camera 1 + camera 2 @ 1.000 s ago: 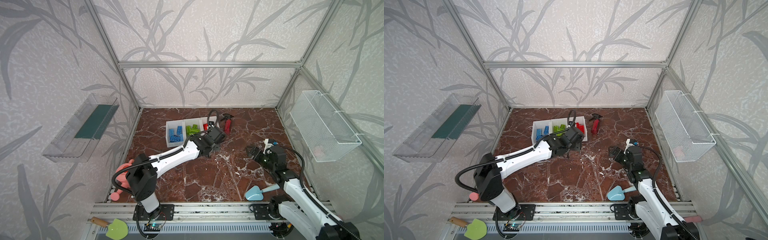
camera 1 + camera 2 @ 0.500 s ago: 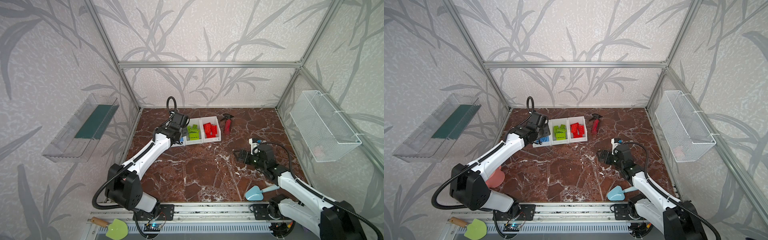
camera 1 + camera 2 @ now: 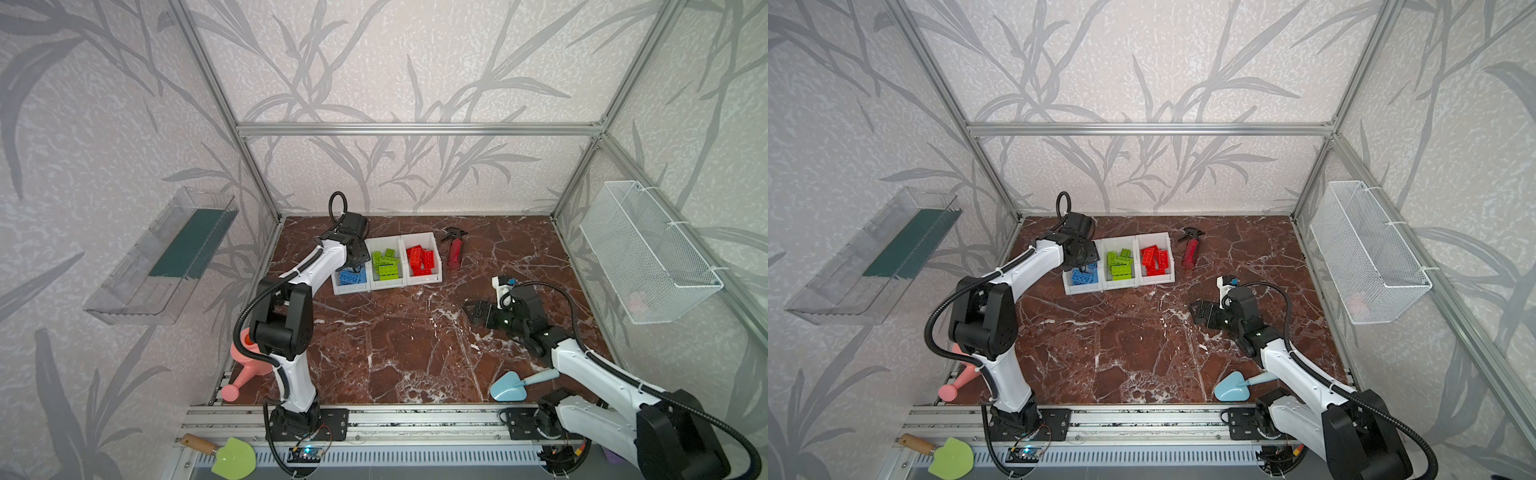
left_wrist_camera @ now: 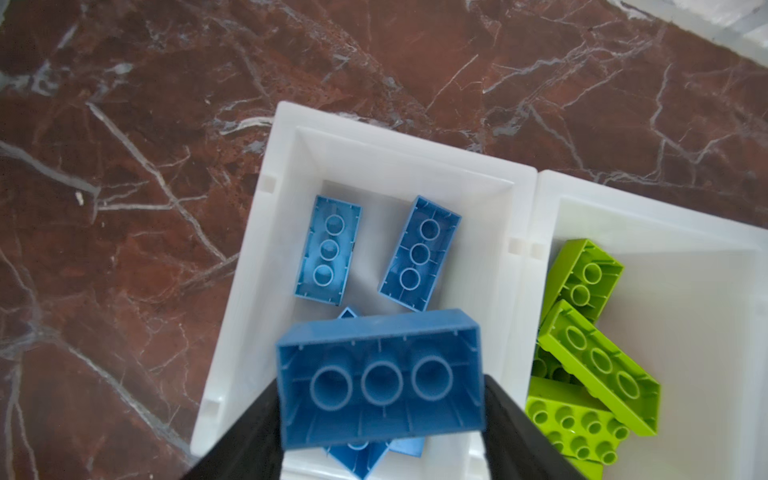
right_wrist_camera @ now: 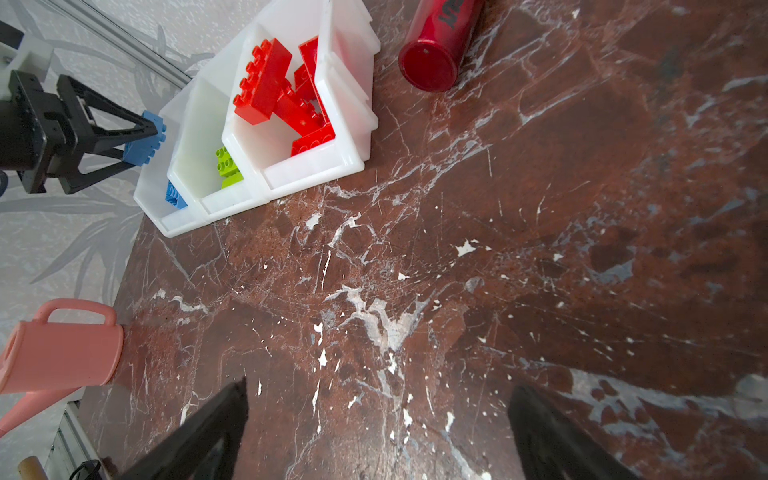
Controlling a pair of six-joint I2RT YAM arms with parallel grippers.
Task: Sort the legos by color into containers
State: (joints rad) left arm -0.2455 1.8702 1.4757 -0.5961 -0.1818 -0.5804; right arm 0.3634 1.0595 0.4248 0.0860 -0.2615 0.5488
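Note:
Three joined white containers (image 3: 420, 281) stand at the back of the marble floor. From left to right they hold blue legos (image 3: 351, 276), green legos (image 3: 386, 264) and red legos (image 3: 421, 260). My left gripper (image 4: 380, 399) hangs over the blue container (image 4: 266, 232), opening around a blue lego (image 4: 380, 374) studs-down between both fingers. The right wrist view shows that lego (image 5: 145, 139) at the left gripper's tips. My right gripper (image 3: 467, 313) stands open and empty above bare floor right of centre, pointing left. In the right wrist view its fingers (image 5: 220, 415) are wide apart.
A red spray bottle (image 3: 455, 253) lies just right of the containers. A pink watering can (image 3: 245, 365) sits at the front left, a blue trowel (image 3: 509, 386) at the front right. A wire basket (image 3: 648, 257) hangs on the right wall, a clear tray (image 3: 162, 257) on the left.
My left arm swung from the right end of the containers to over the left one, carrying the blue lego. My right gripper shifted a little to the left.

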